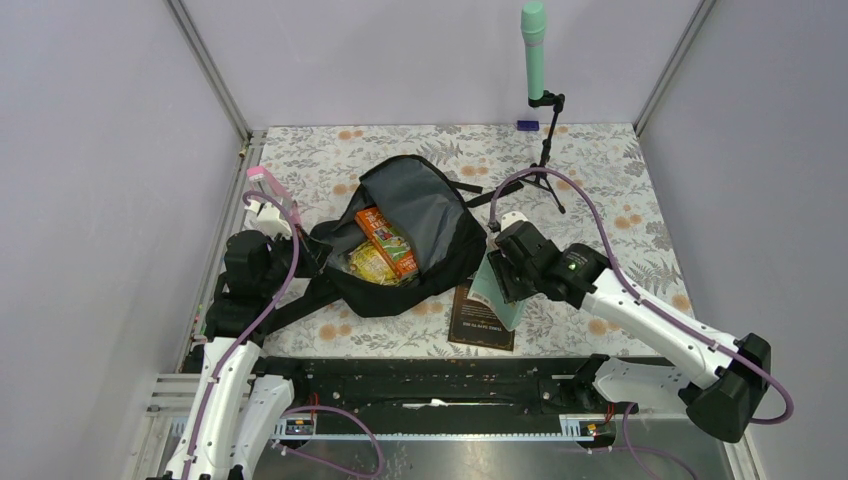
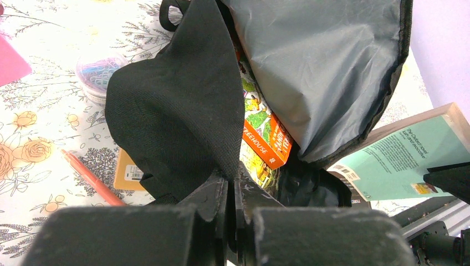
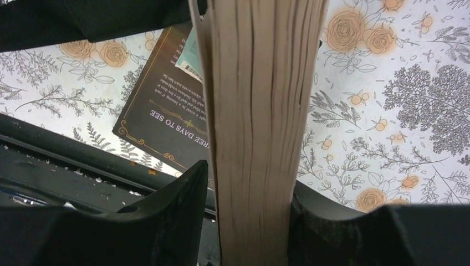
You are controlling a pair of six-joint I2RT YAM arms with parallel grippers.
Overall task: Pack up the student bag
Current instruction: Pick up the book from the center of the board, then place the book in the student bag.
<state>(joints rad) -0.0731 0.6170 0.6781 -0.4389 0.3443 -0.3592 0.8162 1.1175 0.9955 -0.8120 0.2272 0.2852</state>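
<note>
**Student bag held open for packing.** The student bag point(image 1: 450, 255) is seen lying open at the middle-left of the floral-print table point(image 1: 330, 160), with its grey lining turned up and an orange box point(image 1: 385, 238) already lodged inside. The left gripper point(image 2: 233, 187) is clenched on the black flap at the bag's mouth. The right gripper point(image 3: 252, 188) is clamped across a teal-covered book point(image 3: 258, 83), held on edge just beside the bag's right side.

The bag is judged soft and limp, likely to sag wherever it is unsupported, so the stitched rim by the zip is considered the surest hold.

A dark book point(image 1: 483, 318) is seen on the cloth near the front edge. A red pen point(image 2: 88, 176) and what appears to be a tub of paper clips point(image 2: 97, 75) lie beyond the flap. The table is enclosed by pale walls, and a green microphone stand point(image 1: 534, 60) is placed at the back.
</note>
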